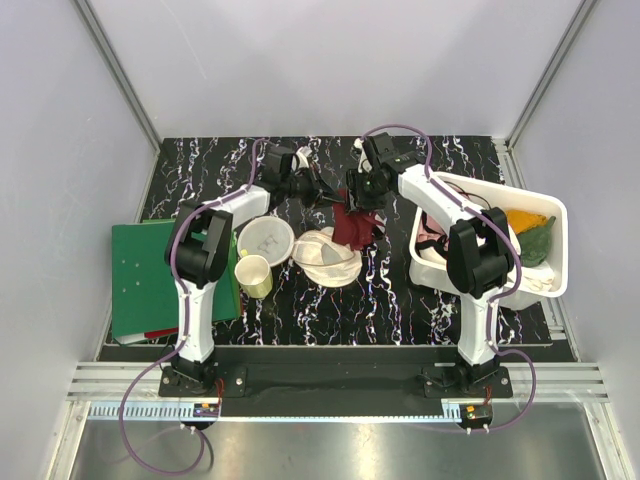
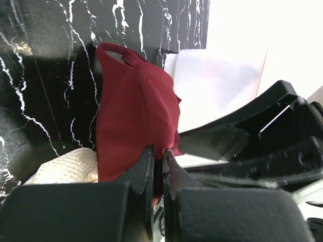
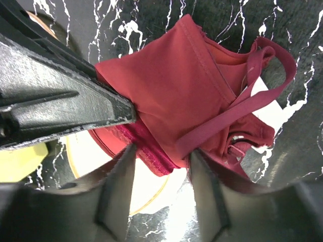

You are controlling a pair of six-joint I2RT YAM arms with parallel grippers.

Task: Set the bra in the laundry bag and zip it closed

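The maroon bra hangs bunched just above the table, behind the round cream mesh laundry bag. My left gripper is shut on an edge of the bra, with the fabric pinched between its fingertips. A piece of the bag's mesh shows below left. My right gripper is open next to the left one, its fingers astride the bra's lower hem without closing on it. A strap loops to the right. The bag's zipper is hidden.
A white bowl and a small cream-yellow cup stand left of the bag. A green folder lies at the left table edge. A white bin with orange and green cloths stands on the right.
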